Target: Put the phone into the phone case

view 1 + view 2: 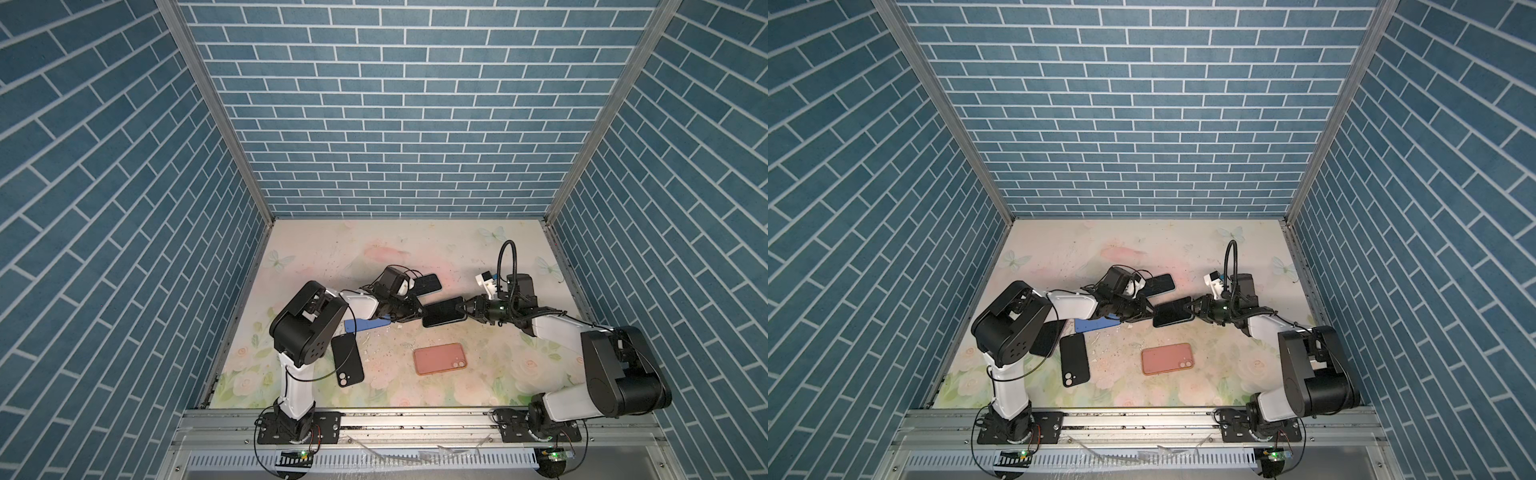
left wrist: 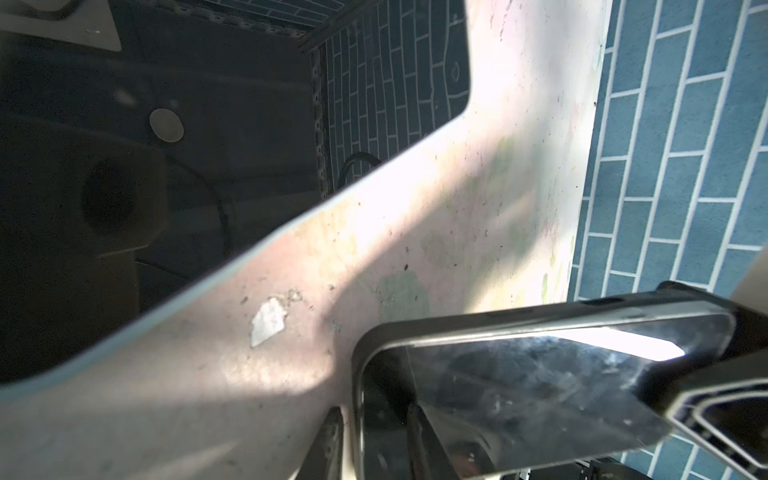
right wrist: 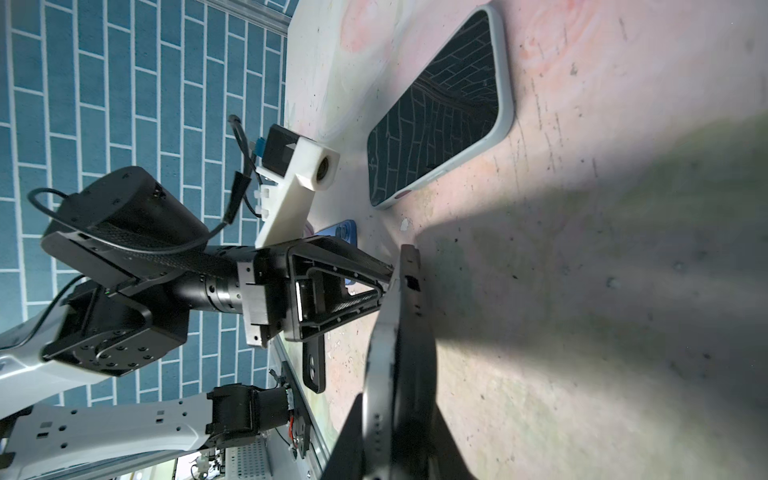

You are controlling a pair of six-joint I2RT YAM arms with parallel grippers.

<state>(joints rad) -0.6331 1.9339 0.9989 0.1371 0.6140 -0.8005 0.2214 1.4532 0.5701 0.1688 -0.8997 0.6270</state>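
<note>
A dark phone (image 1: 444, 312) (image 1: 1173, 313) hangs just above the floral table (image 1: 478, 257), held at its right end. My left gripper (image 1: 419, 311) (image 2: 378, 457) is part open at its left end and my right gripper (image 1: 460, 309) (image 3: 395, 449) is closing on its right end. The left wrist view shows the glossy screen (image 2: 519, 395) inside a dark phone case rim (image 2: 540, 313). Edge-on in the right wrist view, the phone's grey side (image 3: 380, 374) lies against the black phone case (image 3: 417, 365) between my fingers. How fully the phone sits in the case I cannot tell.
A second phone in a pale blue case (image 1: 428, 284) (image 3: 440, 112) lies just behind the left wrist. On the table lie a blue case (image 1: 365, 324), a black case (image 1: 347, 360) and a pink case (image 1: 440, 358). Blue brick walls close in three sides.
</note>
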